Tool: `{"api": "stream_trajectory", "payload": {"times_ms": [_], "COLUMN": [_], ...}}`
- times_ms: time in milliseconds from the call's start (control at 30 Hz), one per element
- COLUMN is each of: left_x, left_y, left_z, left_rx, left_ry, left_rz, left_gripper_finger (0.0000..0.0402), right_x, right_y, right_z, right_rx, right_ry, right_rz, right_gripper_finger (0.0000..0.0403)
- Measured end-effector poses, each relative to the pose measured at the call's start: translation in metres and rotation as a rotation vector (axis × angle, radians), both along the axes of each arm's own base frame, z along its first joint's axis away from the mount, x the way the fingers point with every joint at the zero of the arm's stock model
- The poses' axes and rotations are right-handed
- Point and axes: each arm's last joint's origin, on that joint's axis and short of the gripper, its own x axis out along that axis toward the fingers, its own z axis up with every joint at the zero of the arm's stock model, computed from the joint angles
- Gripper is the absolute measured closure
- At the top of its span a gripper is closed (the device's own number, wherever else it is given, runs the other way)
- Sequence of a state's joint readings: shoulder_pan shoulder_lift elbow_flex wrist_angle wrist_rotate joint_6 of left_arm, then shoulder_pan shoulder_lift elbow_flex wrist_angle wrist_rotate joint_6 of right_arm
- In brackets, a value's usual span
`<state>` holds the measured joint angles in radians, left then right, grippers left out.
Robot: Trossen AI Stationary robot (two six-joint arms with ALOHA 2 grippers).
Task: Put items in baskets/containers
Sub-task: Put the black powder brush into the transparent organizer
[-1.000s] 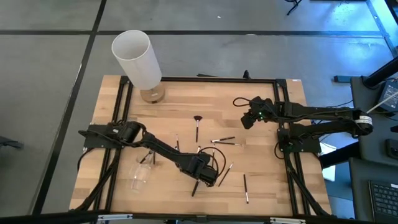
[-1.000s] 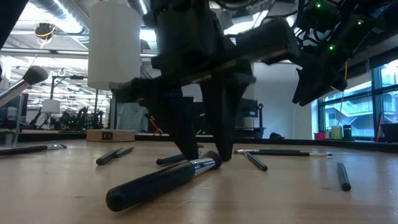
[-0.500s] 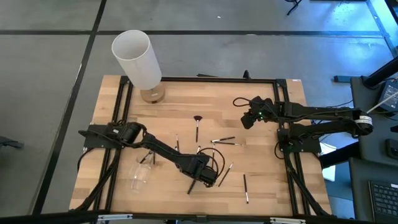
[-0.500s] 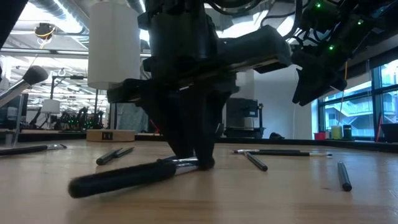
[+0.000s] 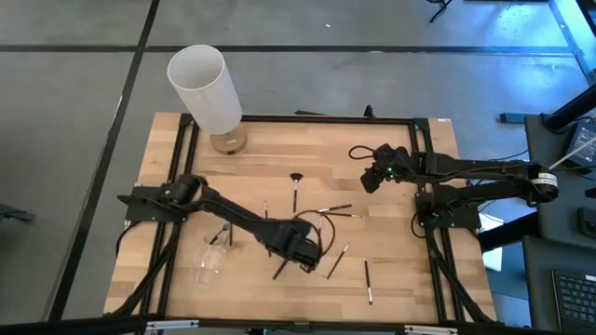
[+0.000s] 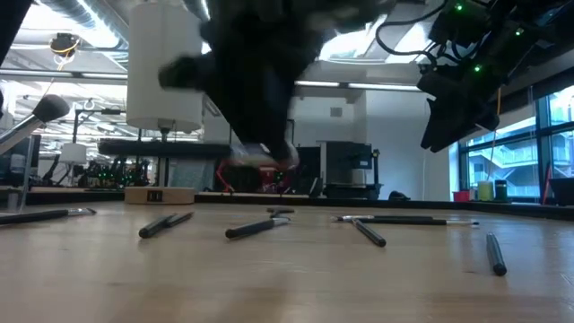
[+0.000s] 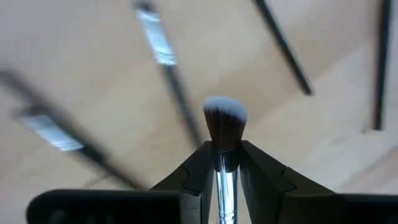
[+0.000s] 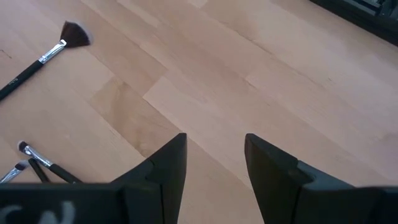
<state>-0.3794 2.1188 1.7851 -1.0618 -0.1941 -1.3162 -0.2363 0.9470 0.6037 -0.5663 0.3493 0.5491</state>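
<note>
My left gripper (image 5: 302,249) hangs over the middle of the table's near half, shut on a dark makeup brush (image 5: 279,272) with a pale-tipped bristle head (image 7: 225,117). The low view shows this brush (image 6: 170,148) floating level above the wood. Several more thin brushes lie flat on the table, among them a fan-shaped one (image 5: 295,184) and one at the near right (image 5: 368,282). The transparent cup (image 5: 209,261) lies near the left front edge. My right gripper (image 5: 372,179) hovers open over the far right of the table, with nothing between its fingers (image 8: 168,168). My left gripper pinches the brush's silver ferrule (image 7: 222,183), just behind the bristle head, between its two fingers. The fingers come from above, pointing down, and lie across the brush. The brush is lifted clear of the table and about level, its dark handle (image 6: 170,148) sticking out to one side.
A lamp with a tall white shade (image 5: 205,86) and a round wooden base stands at the far left corner. Loose brushes lie scattered around the table's middle (image 5: 335,210) and near side (image 5: 337,261). A black frame (image 5: 424,200) runs along the table's edges.
My left gripper has shut on the brush's ferrule and gone up. The brush first swung about on the table, its handle end sweeping toward the left edge, and is now lifted clear and level.
</note>
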Motion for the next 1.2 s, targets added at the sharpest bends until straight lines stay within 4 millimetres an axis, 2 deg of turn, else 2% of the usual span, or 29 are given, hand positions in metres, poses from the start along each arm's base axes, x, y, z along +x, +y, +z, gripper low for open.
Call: {"api": "stream_trajectory", "payload": {"times_ms": [167,333,433,533,633,767,967,1200], "left_x": [-0.045,-0.098,-0.128,-0.15,-0.165,-0.173,-0.179,-0.203], "left_y": [0.001,-0.006,-0.015,-0.028,-0.041,-0.045,-0.041,-0.019], "left_z": [0.057,0.111,0.134,0.146,0.145,0.131,0.105,0.088], "left_rx": [0.112,0.361,0.551,0.696,0.801,0.826,0.822,0.776], "left_ry": [0.015,-0.087,-0.231,-0.34,-0.367,-0.362,-0.313,-0.26], "left_rz": [-0.007,-0.112,-0.109,-0.158,-0.292,-0.309,-0.28,-0.235], "left_gripper_finger": [0.0339,0.0336,0.0335,0.0337,0.0338,0.0338,0.0338,0.0338], "right_x": [0.0,0.0,0.0,0.0,0.001,0.0,0.0,0.0], "right_y": [-0.001,-0.001,-0.001,-0.001,-0.001,-0.001,-0.001,-0.001], "right_z": [0.0,0.0,0.0,0.001,0.0,-0.004,-0.004,-0.004], "right_rx": [-0.017,-0.016,-0.012,-0.012,-0.013,-0.011,-0.012,-0.012], "right_ry": [0.002,-0.002,-0.007,-0.013,-0.021,-0.017,-0.022,-0.024], "right_rz": [-0.016,-0.021,-0.027,-0.03,-0.031,-0.031,-0.032,-0.032], "right_gripper_finger": [0.0241,0.0241,0.0241,0.0241,0.0241,0.0241,0.0241,0.0241]}}
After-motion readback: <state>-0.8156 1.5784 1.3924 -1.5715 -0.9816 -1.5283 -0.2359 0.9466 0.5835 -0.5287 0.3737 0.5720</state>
